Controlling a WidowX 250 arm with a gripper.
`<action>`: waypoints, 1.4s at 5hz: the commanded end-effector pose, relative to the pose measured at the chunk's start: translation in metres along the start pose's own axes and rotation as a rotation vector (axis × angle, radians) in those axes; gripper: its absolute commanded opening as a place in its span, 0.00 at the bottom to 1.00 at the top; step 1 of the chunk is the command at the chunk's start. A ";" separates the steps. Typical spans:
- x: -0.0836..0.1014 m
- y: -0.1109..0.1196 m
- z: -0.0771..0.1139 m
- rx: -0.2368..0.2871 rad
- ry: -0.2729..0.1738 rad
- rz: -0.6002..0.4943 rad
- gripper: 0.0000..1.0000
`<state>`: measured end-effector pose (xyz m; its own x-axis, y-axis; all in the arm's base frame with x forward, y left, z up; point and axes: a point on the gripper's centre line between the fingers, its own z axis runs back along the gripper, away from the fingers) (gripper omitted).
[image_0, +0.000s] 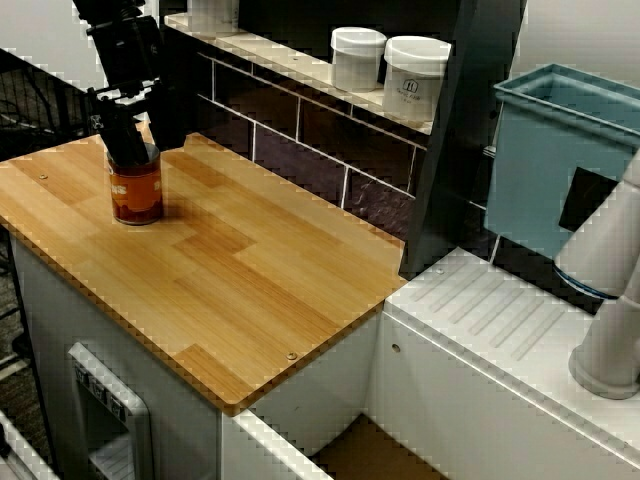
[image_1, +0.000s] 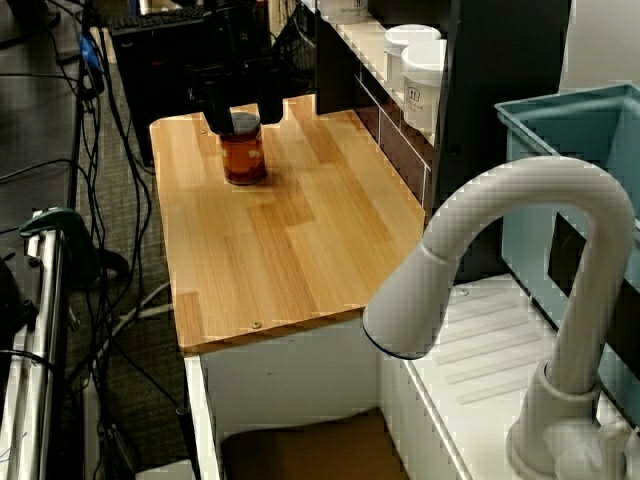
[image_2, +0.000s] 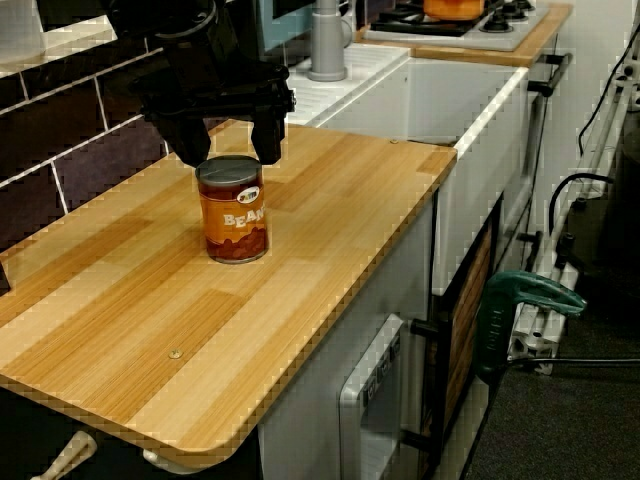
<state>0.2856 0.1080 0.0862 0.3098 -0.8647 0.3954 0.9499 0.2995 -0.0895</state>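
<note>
Can on the counter, gripper over it.
The can stands upright on the counter, at the end away from the sink side and about midway between the front edge and the back wall. The gripper hangs directly above it, one of its fingers on either side of the can's top. Two jars sit side by side on the shelf behind the counter. Past the counter's other end lie the drainboard and the faucet, with the bin behind them.
</note>
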 end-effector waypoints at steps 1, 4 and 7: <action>-0.017 0.010 0.027 0.028 0.000 0.015 1.00; -0.028 0.021 0.046 0.016 0.040 0.038 1.00; -0.058 0.019 0.058 -0.037 0.073 0.022 1.00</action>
<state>0.2937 0.1713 0.0989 0.3429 -0.8769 0.3369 0.9376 0.2975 -0.1801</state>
